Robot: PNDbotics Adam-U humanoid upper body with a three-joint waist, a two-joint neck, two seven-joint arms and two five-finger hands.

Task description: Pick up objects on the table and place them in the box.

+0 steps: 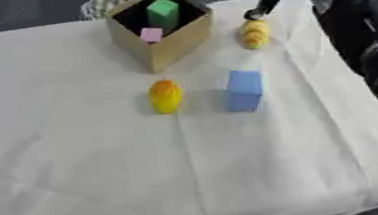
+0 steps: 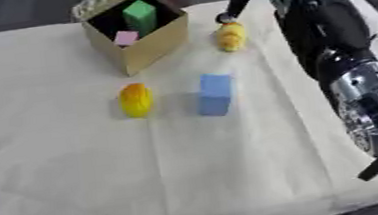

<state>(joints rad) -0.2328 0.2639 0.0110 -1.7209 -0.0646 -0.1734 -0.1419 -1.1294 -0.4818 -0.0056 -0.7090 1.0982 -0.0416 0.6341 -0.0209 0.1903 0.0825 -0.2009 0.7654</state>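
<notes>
Right robot hand [image 1: 262, 5], fingers' state unclear, hangs over a rounded yellow toy [image 1: 254, 34] beside the cardboard box [image 1: 174, 45].

Box [image 1: 164, 41] stands at the far centre of the table [image 1: 86, 180], two blocks [image 1: 162, 10] inside it. One bread-like toy sits right of the box. A round yellow toy [image 1: 165, 96] lies nearer, before the box, with a block [image 1: 244, 90] just right of it.
</notes>
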